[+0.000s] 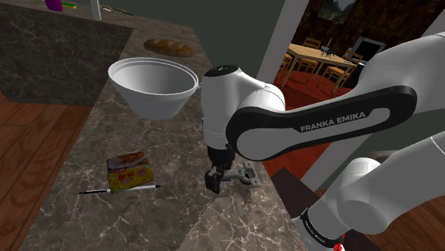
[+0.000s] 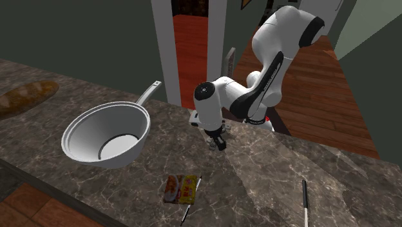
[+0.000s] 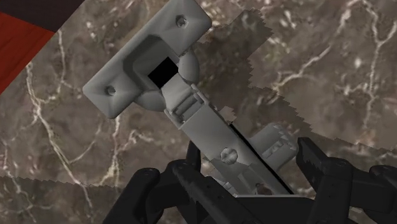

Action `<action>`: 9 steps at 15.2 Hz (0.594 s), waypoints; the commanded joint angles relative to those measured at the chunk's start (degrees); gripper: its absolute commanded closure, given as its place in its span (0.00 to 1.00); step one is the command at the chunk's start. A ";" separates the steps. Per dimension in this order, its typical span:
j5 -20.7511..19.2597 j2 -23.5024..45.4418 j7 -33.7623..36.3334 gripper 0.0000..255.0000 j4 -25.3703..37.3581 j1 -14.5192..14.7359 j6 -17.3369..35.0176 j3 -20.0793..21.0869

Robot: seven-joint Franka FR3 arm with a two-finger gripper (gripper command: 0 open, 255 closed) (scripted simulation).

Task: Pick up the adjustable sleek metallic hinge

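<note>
**A:** Hinge (image 1: pixel 247 173) position, shoulder view?

**B:** Flat on the marble counter (image 1: pixel 164 214), near its right edge in that view. It's well apart from the white pan (image 1: pixel 153 85) and the snack packet (image 1: pixel 129 171). Gripper (image 1: pixel 220 178) is down at counter level, just left of it.

**A:** Second exterior view?

**B:** Gripper is low over the counter's far side, with the pan off to that view's left.

**A:** Wrist?

**B:** Fingers (image 3: pixel 184 181) are spread and straddle the hinge's long arm. The cup plate sticks out beyond the tips. No clamp that I can see.

**A:** Handling?

**B:** My read is stiff and light, with a smooth grey surface, so probably slippery. It's jointed, so the cup end may swing once lifted. Best hold looks like across the straight arm by its screw, not on the rounded cup.
</note>
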 commanded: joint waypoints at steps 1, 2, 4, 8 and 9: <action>0.01 0.04 0.00 1.00 -0.07 0.00 0.05 0.02; 0.02 0.03 0.00 1.00 -0.09 0.01 0.05 0.02; 0.00 0.04 -0.01 1.00 -0.07 0.00 0.04 0.01; 0.20 -0.81 -0.19 1.00 0.81 0.10 -1.64 -0.28; 0.27 -1.24 -0.30 1.00 1.27 0.13 -2.50 -0.45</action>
